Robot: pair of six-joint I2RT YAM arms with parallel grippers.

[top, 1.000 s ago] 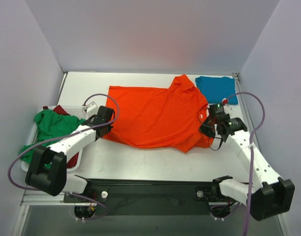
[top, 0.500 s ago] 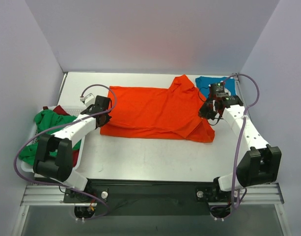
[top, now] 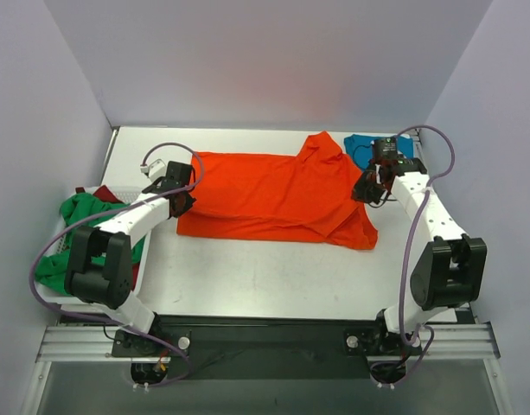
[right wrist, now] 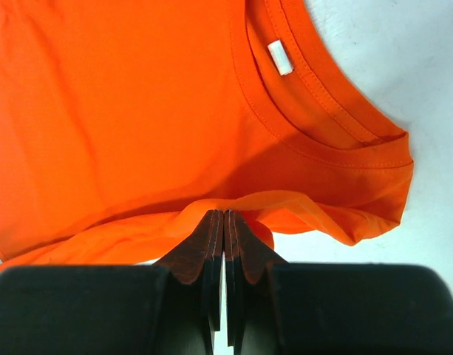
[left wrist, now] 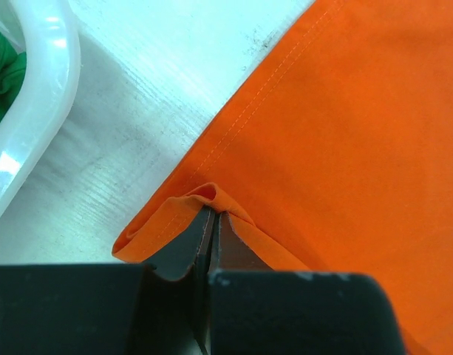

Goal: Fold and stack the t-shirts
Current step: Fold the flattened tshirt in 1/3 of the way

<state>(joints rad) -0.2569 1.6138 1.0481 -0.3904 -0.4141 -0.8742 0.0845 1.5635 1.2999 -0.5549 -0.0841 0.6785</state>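
The bright orange-red t-shirt [top: 273, 194] lies spread across the middle of the table, its near edge folded over toward the back. My left gripper [top: 180, 202] is shut on its left hem corner, a pinched fold of orange cloth [left wrist: 211, 196] at the fingertips. My right gripper [top: 368, 191] is shut on the shirt's right edge [right wrist: 233, 203], just below the collar [right wrist: 315, 111]. A folded teal blue t-shirt [top: 368, 149] lies at the back right, partly behind the right arm. A green t-shirt [top: 83, 225] and a dark red one [top: 90, 194] lie in the basket.
A white lattice basket [top: 50, 246] stands at the table's left edge; its rim shows in the left wrist view [left wrist: 34, 111]. Walls close the back and both sides. Purple cables loop over both arms.
Both grippers have carried the shirt's near edge away from me toward the back, folding it over. The shirt now looks narrower front to back.
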